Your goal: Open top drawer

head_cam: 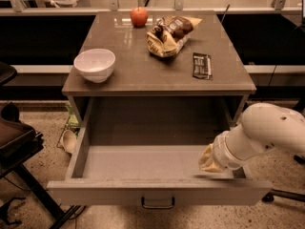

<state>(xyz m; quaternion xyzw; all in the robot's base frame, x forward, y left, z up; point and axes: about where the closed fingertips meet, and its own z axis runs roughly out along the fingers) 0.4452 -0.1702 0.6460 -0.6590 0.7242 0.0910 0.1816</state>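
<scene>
The top drawer stands pulled far out from under the table top, showing its deep grey interior, with nothing in it. Its flat front faces me, with a small dark bar handle at centre. My gripper sits at the end of the white arm, low over the drawer's right front part, just behind the front panel. It points left into the drawer, and its tip is in plain view.
On the table top are a white bowl, a red apple, a chip bag and a dark snack bar. A black chair stands at the left. A cup lies on the floor.
</scene>
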